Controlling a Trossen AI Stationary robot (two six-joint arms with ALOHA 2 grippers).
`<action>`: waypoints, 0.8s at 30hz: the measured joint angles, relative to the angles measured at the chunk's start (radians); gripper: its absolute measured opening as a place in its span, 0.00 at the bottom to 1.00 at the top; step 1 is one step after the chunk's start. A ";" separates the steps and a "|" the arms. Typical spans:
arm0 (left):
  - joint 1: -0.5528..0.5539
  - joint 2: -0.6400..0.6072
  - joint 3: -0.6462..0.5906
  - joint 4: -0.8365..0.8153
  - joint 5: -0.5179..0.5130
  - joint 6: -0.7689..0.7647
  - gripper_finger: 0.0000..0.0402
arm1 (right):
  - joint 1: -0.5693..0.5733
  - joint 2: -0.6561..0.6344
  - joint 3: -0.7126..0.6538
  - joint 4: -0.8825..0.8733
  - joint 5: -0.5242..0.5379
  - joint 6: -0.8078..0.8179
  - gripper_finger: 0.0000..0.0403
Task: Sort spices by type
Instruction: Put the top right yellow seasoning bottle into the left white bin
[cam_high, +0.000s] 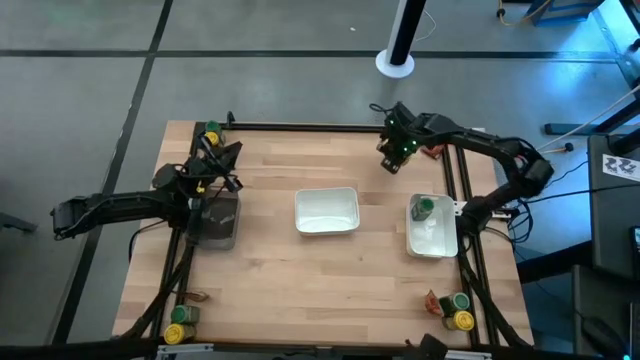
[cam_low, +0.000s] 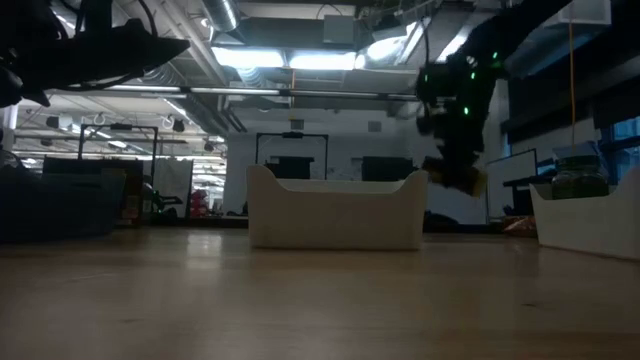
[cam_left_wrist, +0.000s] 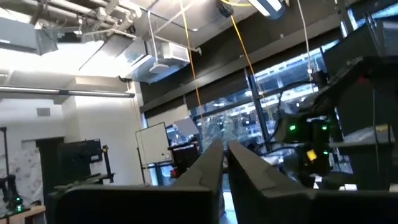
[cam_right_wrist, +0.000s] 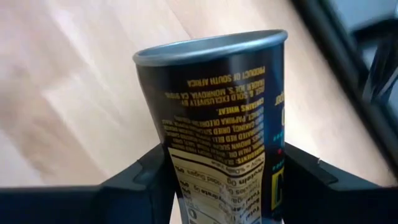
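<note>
Jar (cam_right_wrist: 221, 118) rim visible above right pincer (cam_right_wrist: 224, 186); label partly readable.

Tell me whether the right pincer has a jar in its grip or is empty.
Gripping. The right pincer has its dark fingers pressed against both sides of a dark labelled spice jar, held above the wooden table.

Print reads upside down on the dark jar (cam_right_wrist: 227, 124) between the right gripper's fingers (cam_right_wrist: 140, 186): "PRODUCT OF SOUTH AFRICA", "CONTAINS WHEAT", then an ingredients list and a white nutrition panel too small to read.
</note>
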 joint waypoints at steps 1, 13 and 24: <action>0.000 0.001 0.000 -0.004 0.000 -0.005 0.08 | 0.019 -0.019 0.000 0.008 -0.001 0.009 0.52; -0.001 0.065 0.094 -0.157 0.050 -0.141 0.48 | 0.247 -0.118 0.001 0.241 -0.008 0.119 0.52; -0.042 0.333 0.254 -0.262 0.124 -0.240 0.52 | 0.414 -0.117 0.001 0.440 -0.003 0.123 0.52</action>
